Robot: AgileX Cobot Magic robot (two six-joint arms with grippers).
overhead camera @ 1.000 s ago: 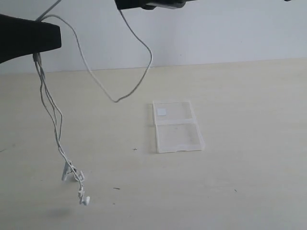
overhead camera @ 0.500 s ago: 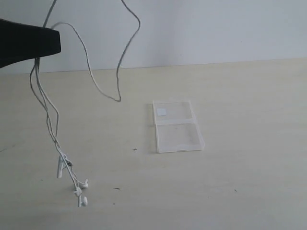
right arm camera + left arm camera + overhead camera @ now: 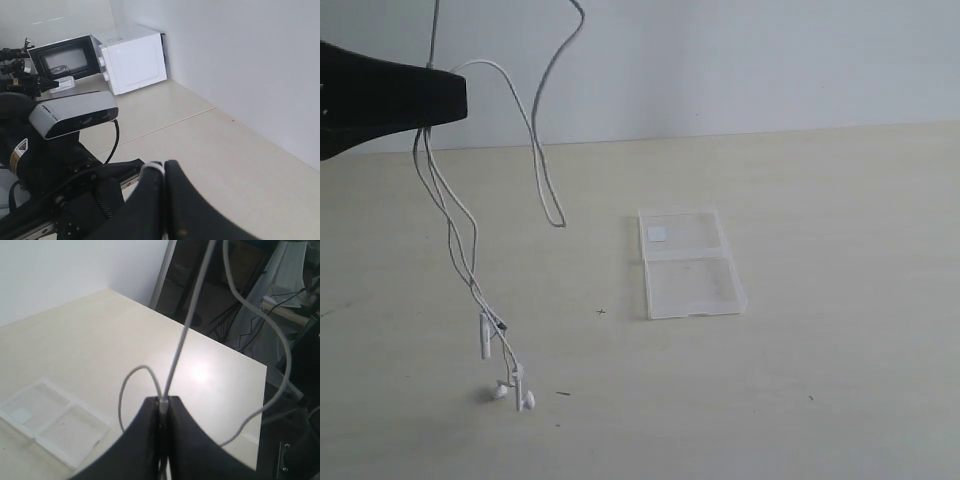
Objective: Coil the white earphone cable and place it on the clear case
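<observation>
The white earphone cable [image 3: 536,160] hangs in loops high over the table. My left gripper [image 3: 460,95] is shut on it at the upper left, strands pinched between its black fingers [image 3: 150,420]. Below it the strands drop to the inline remote [image 3: 485,335] and two earbuds [image 3: 515,392], which hang just above the tabletop. Another strand rises out of the top of the exterior view. My right gripper [image 3: 164,167] is out of the exterior view; its fingers are shut on a bit of white cable [image 3: 152,167]. The clear case [image 3: 687,262] lies open and flat mid-table, its white sticker [image 3: 657,234] on the far half.
The pale wooden table [image 3: 840,300] meets a white wall at the back. A white microwave [image 3: 132,57] and the other arm's camera housing [image 3: 75,120] show in the right wrist view. Stands and cables [image 3: 240,315] lie beyond the table's edge.
The left gripper has shifted right, carrying the hanging strands and earbuds to the right. The right gripper rose out of the exterior view, drawing the middle loop narrower and steeper.
</observation>
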